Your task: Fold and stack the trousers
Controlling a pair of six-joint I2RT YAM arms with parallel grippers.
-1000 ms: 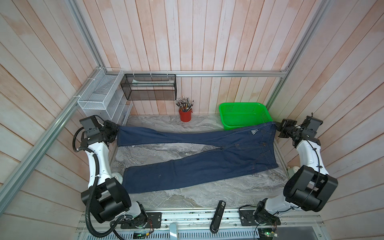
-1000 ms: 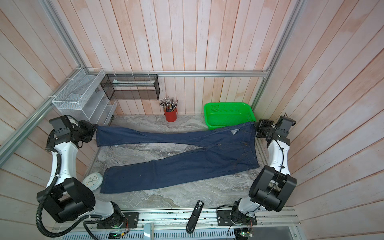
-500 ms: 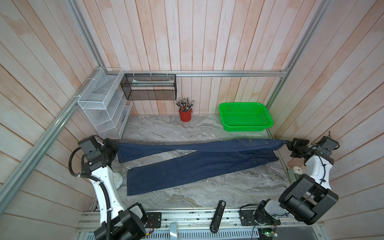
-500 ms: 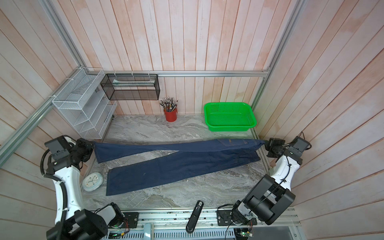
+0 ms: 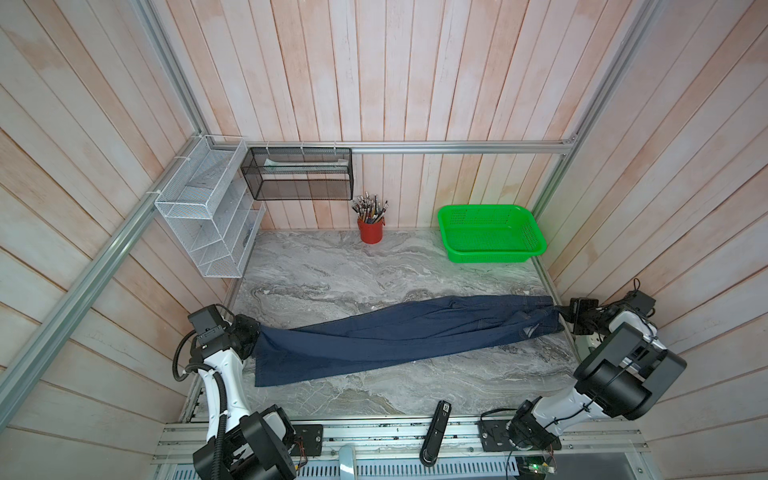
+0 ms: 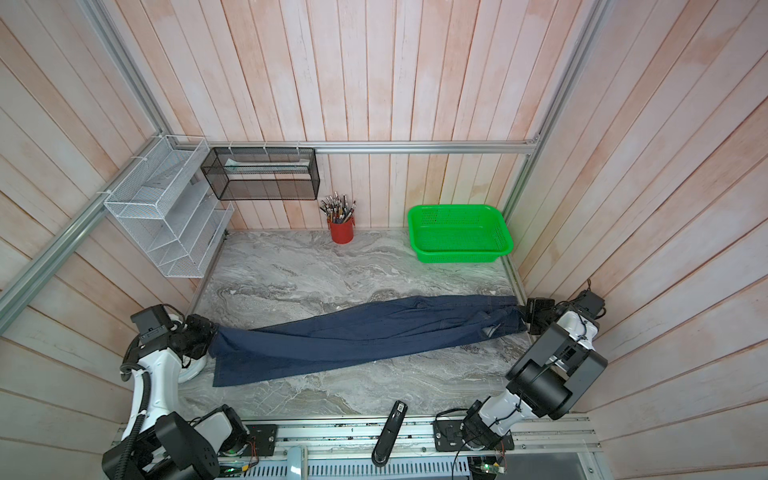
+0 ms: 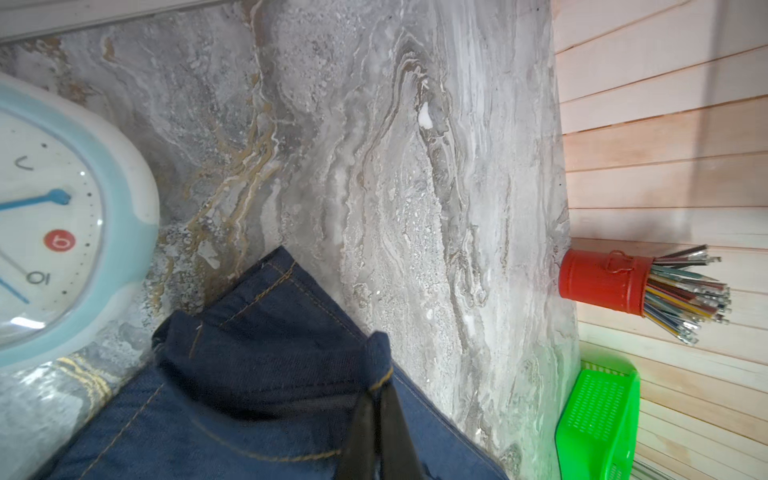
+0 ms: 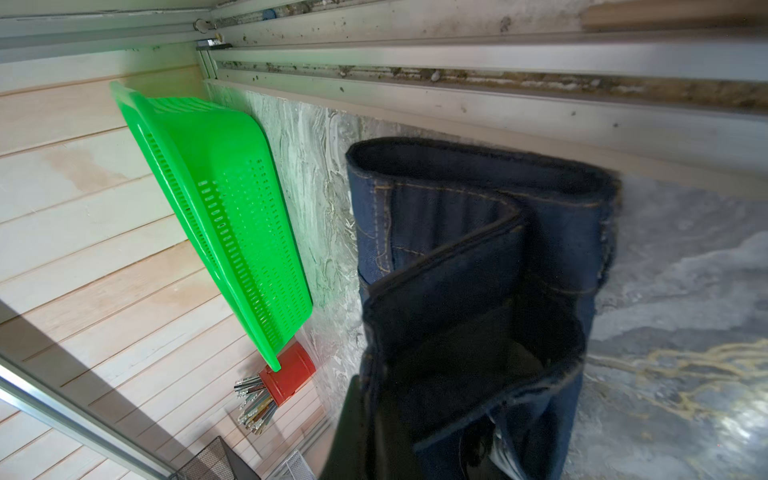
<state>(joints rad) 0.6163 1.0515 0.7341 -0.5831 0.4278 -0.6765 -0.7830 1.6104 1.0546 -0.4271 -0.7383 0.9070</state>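
Observation:
The dark blue denim trousers [image 5: 395, 332] [image 6: 365, 332] lie folded lengthwise across the marble table [image 5: 353, 270], one leg over the other. The hems are at the left and the waist at the right. My left gripper [image 5: 252, 332] [image 6: 208, 332] is shut on the upper leg's hem; in the left wrist view its fingers [image 7: 376, 419] pinch the stitched hem of the trousers [image 7: 257, 374]. My right gripper [image 5: 560, 312] [image 6: 521, 309] is shut on the waistband; in the right wrist view it [image 8: 368, 415] clamps the bunched waist of the trousers [image 8: 478, 249].
A green basket [image 5: 490, 235] [image 6: 459, 232] and a red cup of pens [image 5: 370, 230] stand at the back wall. A white wire rack [image 5: 208, 224] and a black mesh shelf [image 5: 297, 174] hang at the back left. A pale blue clock [image 7: 50, 216] lies by the left gripper. A black handheld device [image 5: 434, 432] rests on the front rail.
Both grippers have drawn the far leg and waist edge toward the front. The trousers went from spread in a V to folded lengthwise, nearer the table's front.

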